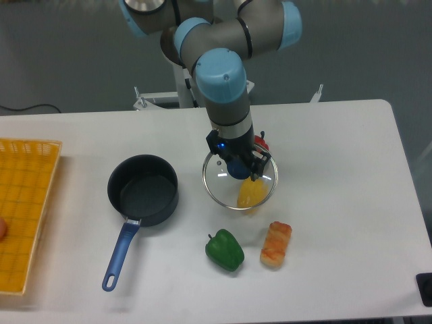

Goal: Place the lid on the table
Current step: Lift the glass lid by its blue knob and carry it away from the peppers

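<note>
The round glass lid point(219, 187) with a thin metal rim hangs level just right of the dark blue saucepan point(143, 189), over the white table point(337, 162). My gripper point(237, 164) points straight down onto the lid's centre and is shut on its blue knob, which the fingers mostly hide. Through the glass I see a yellow object point(251, 194) lying under the lid's right half. The rim does not touch the tabletop.
A green pepper point(225, 250) and an orange-and-white food piece point(276, 244) lie in front of the lid. A small red object point(263, 143) peeks out behind the gripper. A yellow mesh tray point(23, 209) sits at the left edge. The saucepan's blue handle point(120, 256) points toward the front.
</note>
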